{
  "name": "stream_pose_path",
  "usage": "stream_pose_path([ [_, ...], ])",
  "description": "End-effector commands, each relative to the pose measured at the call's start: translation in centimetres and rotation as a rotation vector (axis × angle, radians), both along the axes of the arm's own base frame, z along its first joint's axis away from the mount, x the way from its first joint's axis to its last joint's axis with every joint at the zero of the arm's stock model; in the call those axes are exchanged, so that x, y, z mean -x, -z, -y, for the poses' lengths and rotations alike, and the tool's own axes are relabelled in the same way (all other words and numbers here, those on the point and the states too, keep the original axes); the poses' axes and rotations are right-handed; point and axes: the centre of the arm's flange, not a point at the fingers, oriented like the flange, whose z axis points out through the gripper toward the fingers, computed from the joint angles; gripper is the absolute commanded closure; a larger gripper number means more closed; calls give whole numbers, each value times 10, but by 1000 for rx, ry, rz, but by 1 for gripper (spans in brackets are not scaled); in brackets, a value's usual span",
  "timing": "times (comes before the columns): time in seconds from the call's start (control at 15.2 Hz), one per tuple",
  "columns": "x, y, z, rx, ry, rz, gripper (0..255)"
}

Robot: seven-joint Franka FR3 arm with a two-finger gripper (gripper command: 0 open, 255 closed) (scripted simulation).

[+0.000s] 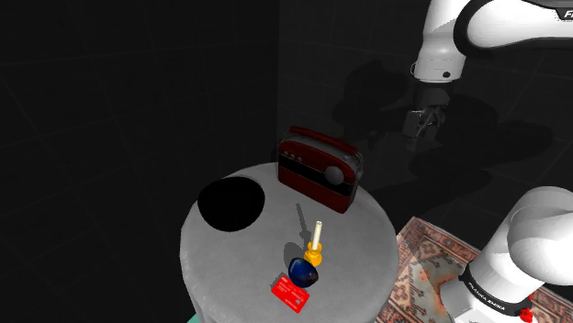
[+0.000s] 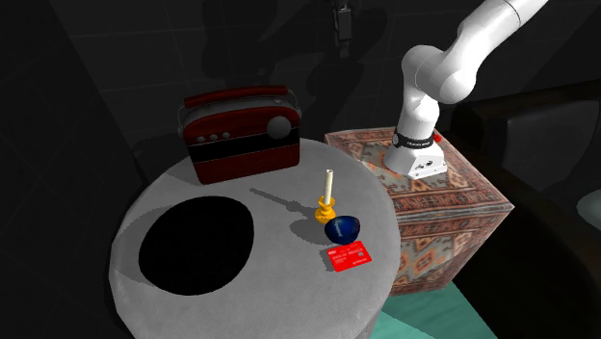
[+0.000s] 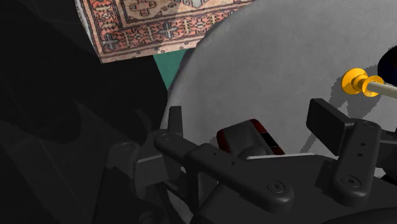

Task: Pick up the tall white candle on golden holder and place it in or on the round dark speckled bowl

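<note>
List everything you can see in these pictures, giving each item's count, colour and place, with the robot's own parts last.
table: one, grey, round, centre of the scene
radio: one, dark red, table's far side in the shoulder view
bowl: one, black-looking, round, on the table beside the radio
candle: one, cream, upright in a golden holder, mid-table
blue object: one, round, next to the holder
card: one, red, flat beside the blue object
stand: one, patterned box, beside the table
floor: teal, below the table
arm: one, white, rising from the stand
end effector: one, black, open, raised off the table
</note>
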Motion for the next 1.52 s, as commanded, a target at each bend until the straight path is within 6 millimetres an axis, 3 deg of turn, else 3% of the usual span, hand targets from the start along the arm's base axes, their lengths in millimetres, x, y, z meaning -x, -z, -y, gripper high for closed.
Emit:
stream_pose_path([
  [0.0, 0, 0, 0, 0, 0, 0, 0],
  [1.45, -93, 191, -168, -252, 106, -99, 0],
])
